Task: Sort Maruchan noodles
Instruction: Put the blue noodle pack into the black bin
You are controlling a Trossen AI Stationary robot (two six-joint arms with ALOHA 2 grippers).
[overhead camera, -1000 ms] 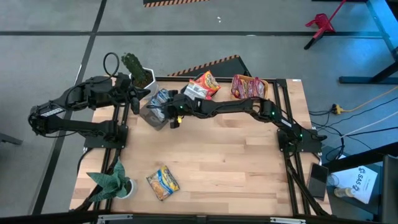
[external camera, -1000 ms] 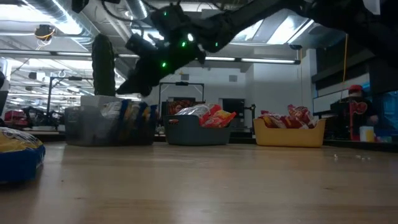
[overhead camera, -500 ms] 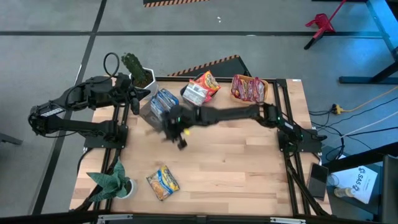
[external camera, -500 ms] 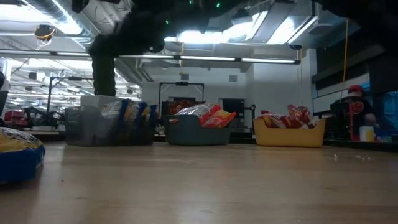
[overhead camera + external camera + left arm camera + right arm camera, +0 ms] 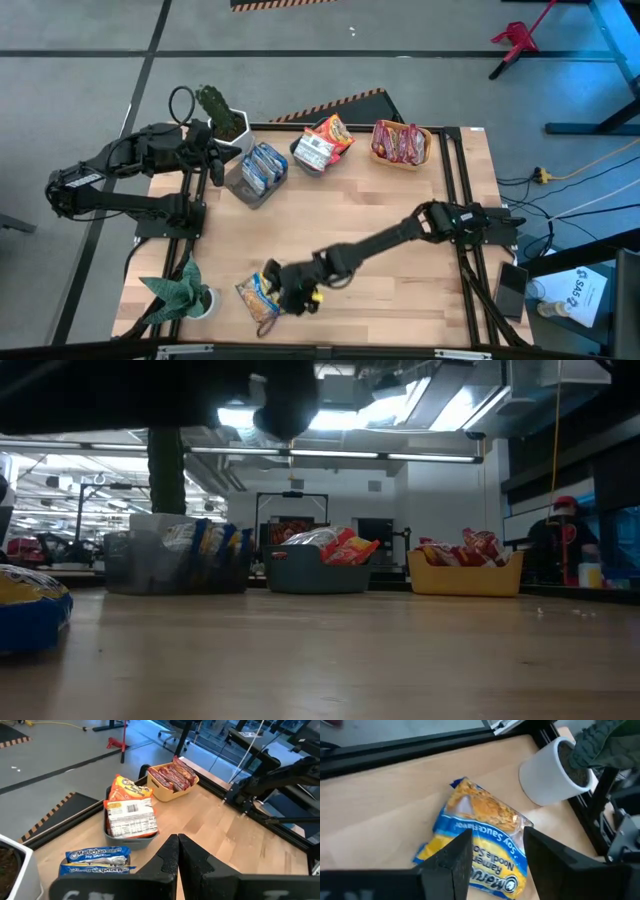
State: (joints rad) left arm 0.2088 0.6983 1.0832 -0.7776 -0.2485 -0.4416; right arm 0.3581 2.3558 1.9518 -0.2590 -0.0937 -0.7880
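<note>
Your last loose packet lies flat at about seven o'clock on the table, well apart from the bins, which is why the right arm reaches so far across: the right gripper hangs just over the packet's three-o'clock edge, fingers parted to a middling gap and empty, both fingertips over the wrapper's right part in the right wrist view, so you don't yet look lined up to come down and pinch it. The packet is blue and yellow, crinkly and glossy, with a noodle picture and soy sauce lettering, slightly puffed rather than dead flat; expect it to slide or buckle if you close on the slack film instead of the block inside. A white pot with a plant stands near it at the table's seven o'clock corner, so keep your lift clear of the leaves. The matching blue-and-yellow packets stand on edge in the grey bin at eleven o'clock, which I judge to be this one's home; the middle bin at twelve holds orange and silver-white packets, and the yellow bin at one o'clock holds the red ones. The left gripper waits closed and empty at ten o'clock, beside the grey bin, out of your path.
</note>
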